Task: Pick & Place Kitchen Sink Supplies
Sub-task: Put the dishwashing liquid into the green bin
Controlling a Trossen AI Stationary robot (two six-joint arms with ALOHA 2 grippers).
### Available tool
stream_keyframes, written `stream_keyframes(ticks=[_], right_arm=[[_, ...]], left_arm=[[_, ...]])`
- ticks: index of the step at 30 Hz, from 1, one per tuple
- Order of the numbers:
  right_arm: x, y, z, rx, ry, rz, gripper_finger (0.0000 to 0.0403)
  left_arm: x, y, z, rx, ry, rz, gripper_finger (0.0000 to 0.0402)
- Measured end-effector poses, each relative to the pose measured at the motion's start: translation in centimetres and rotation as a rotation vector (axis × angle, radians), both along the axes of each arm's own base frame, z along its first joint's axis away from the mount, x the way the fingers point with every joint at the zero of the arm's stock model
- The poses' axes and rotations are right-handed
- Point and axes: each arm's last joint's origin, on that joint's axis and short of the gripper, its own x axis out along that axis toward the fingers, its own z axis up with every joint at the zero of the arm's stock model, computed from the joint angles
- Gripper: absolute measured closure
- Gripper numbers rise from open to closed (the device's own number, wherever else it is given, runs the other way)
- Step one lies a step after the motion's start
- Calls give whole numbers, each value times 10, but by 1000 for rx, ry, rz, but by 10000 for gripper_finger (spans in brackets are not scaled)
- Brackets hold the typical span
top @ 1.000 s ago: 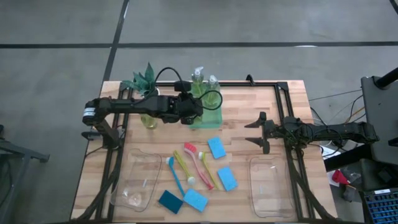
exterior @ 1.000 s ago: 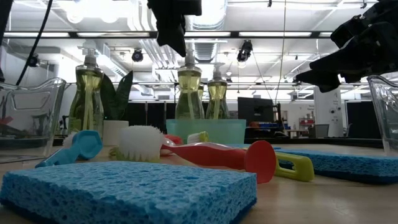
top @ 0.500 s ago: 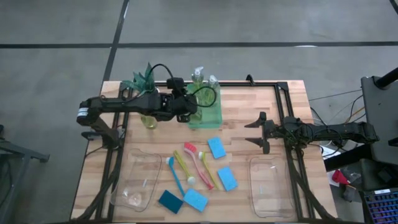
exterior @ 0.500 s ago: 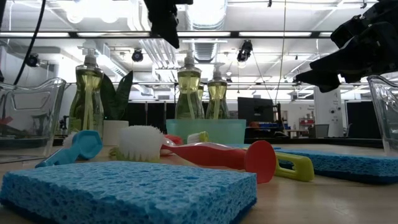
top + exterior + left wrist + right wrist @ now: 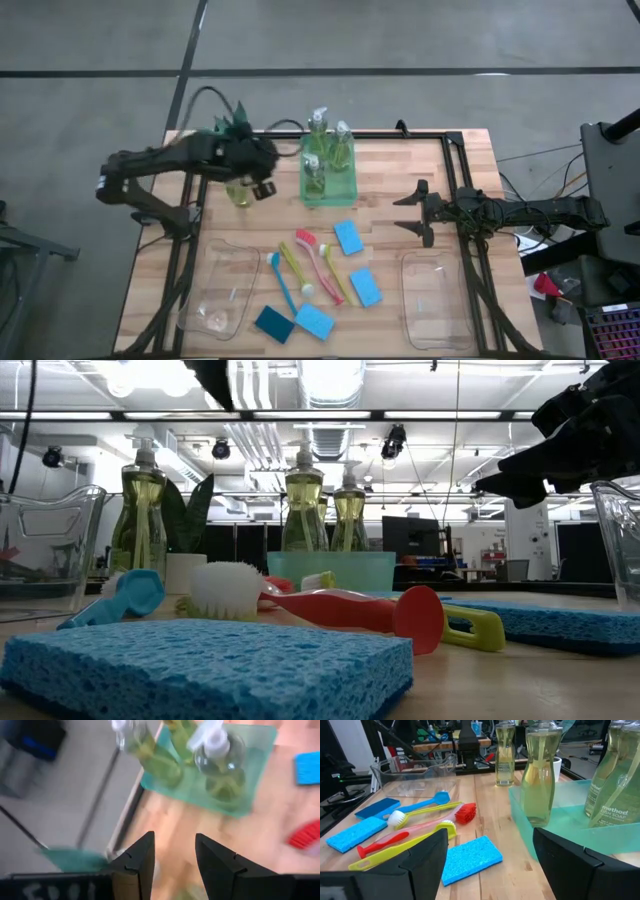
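Note:
Three clear pump bottles of yellow-green soap (image 5: 318, 128) (image 5: 341, 140) (image 5: 313, 174) stand upright in the green tray (image 5: 345, 185). A further bottle (image 5: 240, 190) stands on the table by the plant. Blue and teal sponges (image 5: 348, 237) (image 5: 272, 323) and long-handled brushes (image 5: 320, 262) lie flat at the table's middle. My left gripper (image 5: 262, 187) (image 5: 175, 845) hangs open in the air between the lone bottle and the tray, with nothing between its fingers. My right gripper (image 5: 415, 211) (image 5: 490, 845) waits open at the right, level, pointing at the tray.
A clear bin (image 5: 220, 290) sits near left and another (image 5: 435, 295) near right. A spiky green plant (image 5: 232, 125) in a white pot stands at the far left corner. A black frame (image 5: 455, 150) runs along the table's far and right sides.
My left gripper has risen and gone from over the tray toward the table's left edge, rolling as it went. The bottle in the tray's near part, hidden under it before, now shows standing upright there.

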Motion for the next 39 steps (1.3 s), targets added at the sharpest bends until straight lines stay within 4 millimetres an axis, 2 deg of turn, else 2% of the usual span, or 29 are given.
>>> stream_keyframes(ticks=[8, 11, 16, 23, 33, 39], right_arm=[[0, 0, 0, 0, 0, 0, 103], [0, 0, 0, 2, 0, 0, 100], [0, 0, 0, 1, 0, 0, 101], [0, 0, 0, 0, 0, 0, 110], [0, 0, 0, 0, 1, 0, 116], [0, 0, 0, 1, 0, 0, 106]], left_arm=[[-72, -6, 20, -201, -88, 148, 246], [-91, -8, 20, -227, -91, 206, 232], [-100, -8, 18, -247, -125, 227, 206], [-104, -7, -8, -233, -41, 263, 162], [-133, -10, -35, -299, -126, 412, 156], [-139, -11, -60, -345, -235, 484, 156]])
